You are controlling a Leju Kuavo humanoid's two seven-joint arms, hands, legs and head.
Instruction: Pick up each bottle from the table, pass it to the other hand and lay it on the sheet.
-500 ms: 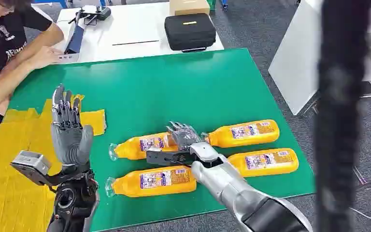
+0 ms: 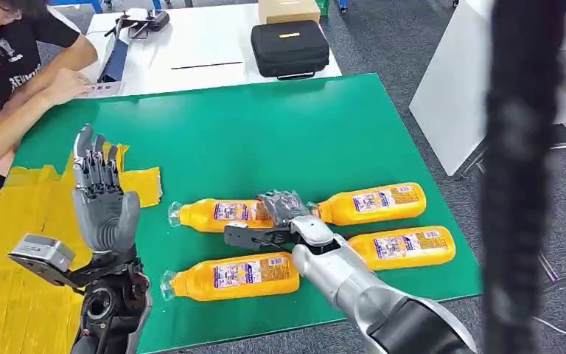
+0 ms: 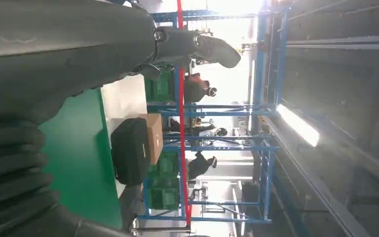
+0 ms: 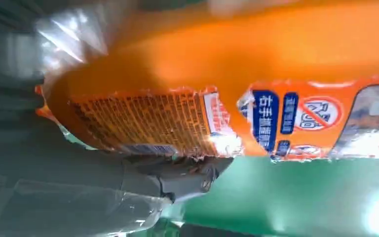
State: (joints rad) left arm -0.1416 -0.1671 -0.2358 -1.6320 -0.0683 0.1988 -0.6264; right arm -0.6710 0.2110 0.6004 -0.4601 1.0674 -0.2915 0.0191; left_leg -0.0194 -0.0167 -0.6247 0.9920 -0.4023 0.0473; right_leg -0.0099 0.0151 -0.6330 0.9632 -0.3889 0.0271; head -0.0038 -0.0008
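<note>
resting under right hand's fingers (image 2: pixel 280 205): bottle (image 2: pixel 217 214)

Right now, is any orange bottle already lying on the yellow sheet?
No: all four orange bottles lie on the green table, clear of the yellow sheet at its left.

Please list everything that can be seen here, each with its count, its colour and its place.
bottles: four, orange, lying on the green table; the far left one under the right hand, others
sheet: one, yellow, on the table's left part
table: one, green
case: one, black, on the white table behind
box: one, brown, behind the case
person: one, dark shirt, seated at far left
left hand: raised, fingers apart, holding nothing
right hand: fingers closing around the far left bottle
</note>
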